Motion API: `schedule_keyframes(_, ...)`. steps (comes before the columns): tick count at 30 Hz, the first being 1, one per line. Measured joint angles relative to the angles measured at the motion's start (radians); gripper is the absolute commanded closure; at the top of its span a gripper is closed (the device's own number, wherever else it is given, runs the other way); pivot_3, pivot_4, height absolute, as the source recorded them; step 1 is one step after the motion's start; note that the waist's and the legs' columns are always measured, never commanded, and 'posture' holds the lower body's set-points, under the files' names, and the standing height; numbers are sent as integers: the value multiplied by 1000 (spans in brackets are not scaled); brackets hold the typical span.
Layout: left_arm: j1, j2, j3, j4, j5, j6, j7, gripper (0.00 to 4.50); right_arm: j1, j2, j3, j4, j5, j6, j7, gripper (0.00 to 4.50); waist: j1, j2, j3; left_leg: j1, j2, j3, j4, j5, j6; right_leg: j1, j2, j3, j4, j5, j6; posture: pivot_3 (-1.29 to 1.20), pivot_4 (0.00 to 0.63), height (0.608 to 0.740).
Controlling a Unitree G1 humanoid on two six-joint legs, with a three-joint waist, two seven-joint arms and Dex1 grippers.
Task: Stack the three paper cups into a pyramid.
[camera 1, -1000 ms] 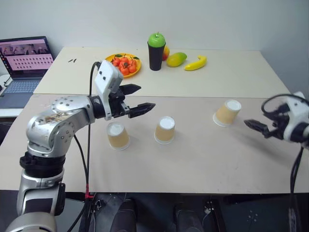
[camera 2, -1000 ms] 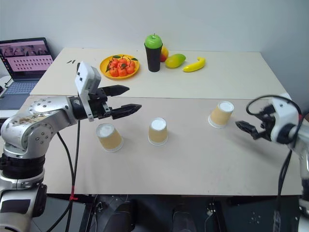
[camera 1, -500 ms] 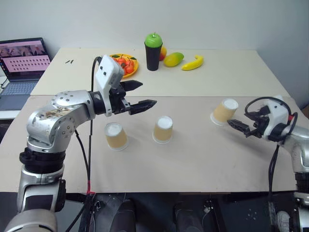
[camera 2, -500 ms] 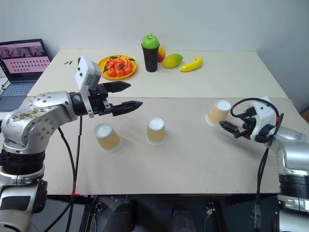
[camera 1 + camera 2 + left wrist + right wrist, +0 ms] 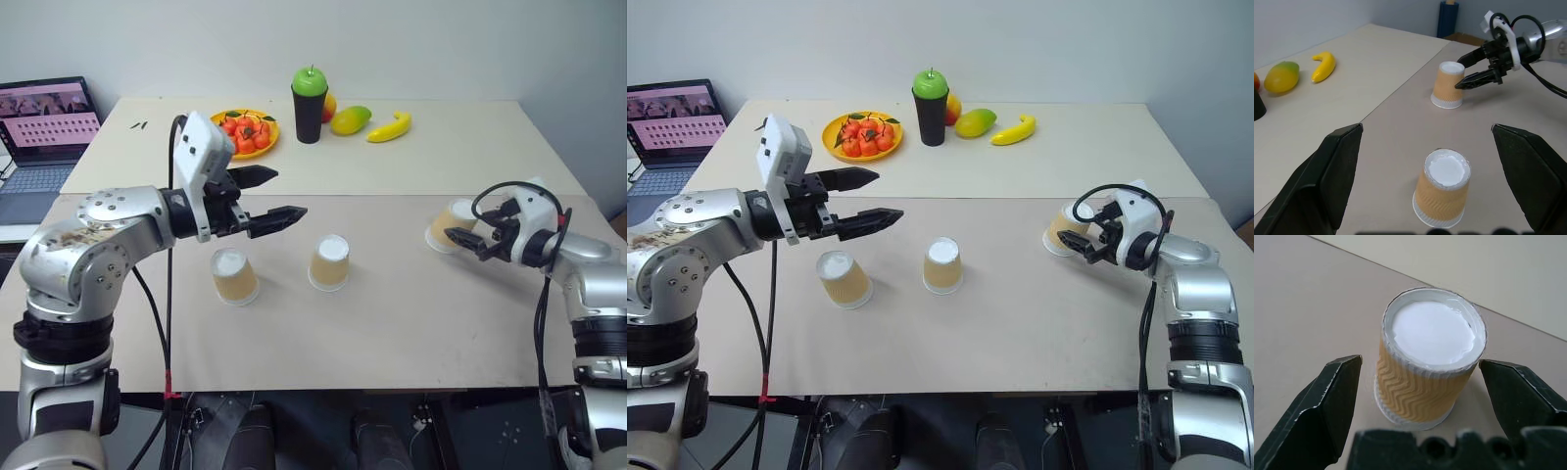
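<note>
Three paper cups stand upside down in a row on the near table: the left cup [image 5: 235, 276], the middle cup [image 5: 329, 262] and the right cup [image 5: 446, 224]. My right gripper [image 5: 464, 241] is open and level at the right cup [image 5: 1426, 357]. One finger [image 5: 1327, 406] stands on each side of that cup, with a gap showing between cup and pads. My left gripper [image 5: 287, 193] hovers open above the table, behind and between the left and middle cups, pointing right, with nothing in it. The middle cup [image 5: 1443, 188] lies ahead of it.
On the far table stand a black cup [image 5: 308, 116] topped by a green apple, an orange plate [image 5: 245, 134] of small red fruits, a mango [image 5: 351, 119] and a banana [image 5: 390, 127]. A laptop [image 5: 44, 132] sits at the far left.
My right gripper has come in from the right edge to the right cup, and its open fingers now flank it. The left gripper has stayed about where it was.
</note>
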Motion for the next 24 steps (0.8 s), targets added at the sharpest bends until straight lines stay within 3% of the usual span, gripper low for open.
schedule_keyframes(7,6,7,5,-22,-12,22,21,0,-65,29,30,123,-30,-84,3,12,0,0,0,0,0,0,0,0,0,0,0,0,0,0,0,0,150,735)
schedule_keyframes(13,14,21,17,-42,-29,35,38,0,-87,34,32,186,-48,-135,13,1661,0,0,0,0,0,0,-1,0,0,0,0,0,0,0,0,0,150,735)
schedule_keyframes(18,22,21,17,-42,-32,37,43,0,-84,34,32,155,-48,-125,33,1661,0,0,0,0,0,0,0,0,0,0,0,0,0,0,0,0,150,735)
schedule_keyframes(24,30,17,5,-36,-27,26,39,0,-35,25,44,-99,-14,-1,107,1661,-1,0,0,0,0,0,-1,0,0,0,0,0,0,0,0,0,150,735)
